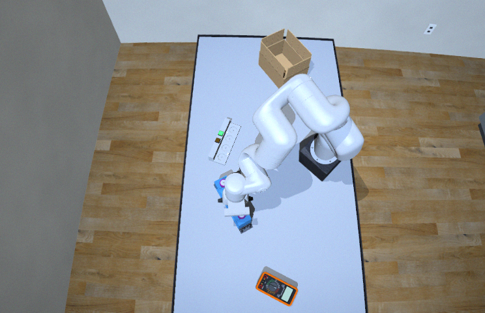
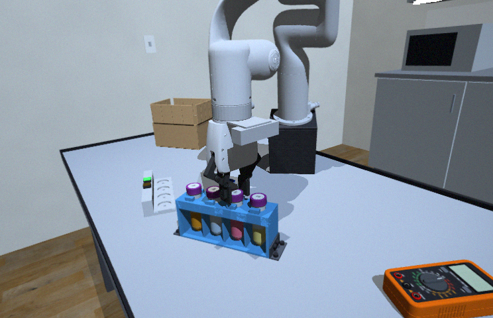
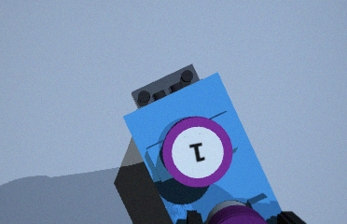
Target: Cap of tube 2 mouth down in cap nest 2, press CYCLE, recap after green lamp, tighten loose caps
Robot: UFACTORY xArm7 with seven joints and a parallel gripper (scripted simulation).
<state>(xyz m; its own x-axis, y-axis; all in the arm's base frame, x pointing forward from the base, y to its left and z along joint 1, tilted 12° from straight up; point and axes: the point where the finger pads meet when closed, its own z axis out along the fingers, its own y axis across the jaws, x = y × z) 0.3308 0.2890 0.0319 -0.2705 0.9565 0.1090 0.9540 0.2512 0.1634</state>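
Note:
The blue decapping station (image 2: 226, 222) holds four tubes with purple caps. Seen from the exterior view, tube 1's cap (image 2: 258, 199) is at the right end. It shows marked "1" in the wrist view (image 3: 197, 151). My gripper (image 2: 232, 191) stands straight down over the cap of tube 2 (image 2: 236, 195), with a finger on each side. The fingers are slightly apart from the cap, so the gripper is open. The cap sits on its tube at the bottom edge of the wrist view (image 3: 237, 216). The cap tray (image 2: 159, 195) has its green lamp (image 2: 146, 179) lit, and its nests look empty.
An orange multimeter (image 2: 444, 287) lies at the near right of the table. A cardboard box (image 2: 180, 122) stands at the far end. The arm's black base (image 2: 293, 144) is behind the station. A grey cabinet with a microwave (image 2: 437, 48) stands off the table to the right.

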